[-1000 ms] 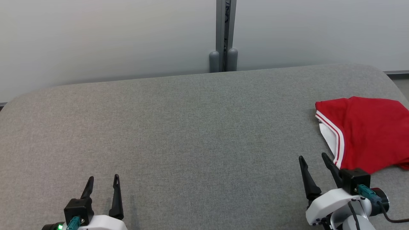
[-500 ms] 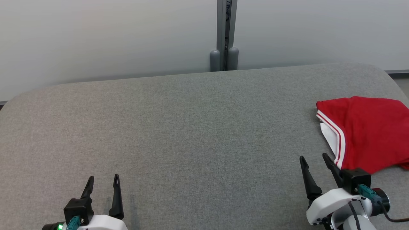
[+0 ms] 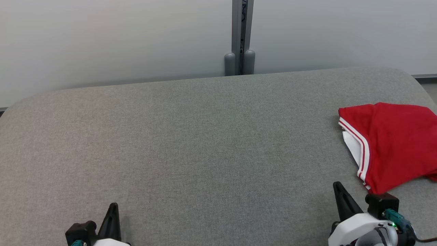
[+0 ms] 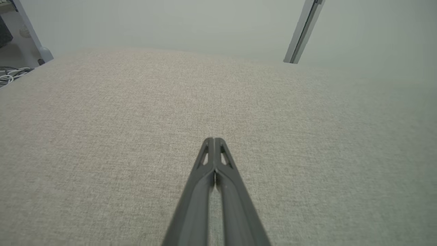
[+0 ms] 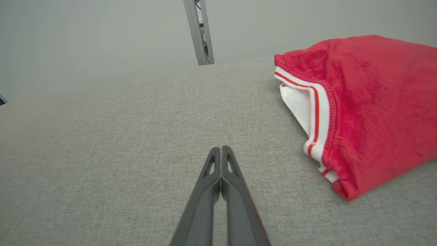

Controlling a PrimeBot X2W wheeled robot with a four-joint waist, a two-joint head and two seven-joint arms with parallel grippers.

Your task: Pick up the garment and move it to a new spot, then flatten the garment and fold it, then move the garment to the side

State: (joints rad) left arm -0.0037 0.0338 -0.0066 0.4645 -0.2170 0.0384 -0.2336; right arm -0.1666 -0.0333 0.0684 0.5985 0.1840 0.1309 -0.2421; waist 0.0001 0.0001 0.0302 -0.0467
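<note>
Table (image 3: 205, 136) of grey fabric spans the head view. Folded red garment (image 3: 396, 143), white trim showing, lies at the right edge of the frame, seemingly set aside as the task's last step asks. Both arms sit low along the bottom edge, still moving slowly: left gripper (image 3: 113, 209) at lower left, right gripper (image 3: 338, 188) at lower right, near the garment's corner but apart from it. Each is clenched on nothing, fingers pointing up the frame.
</note>
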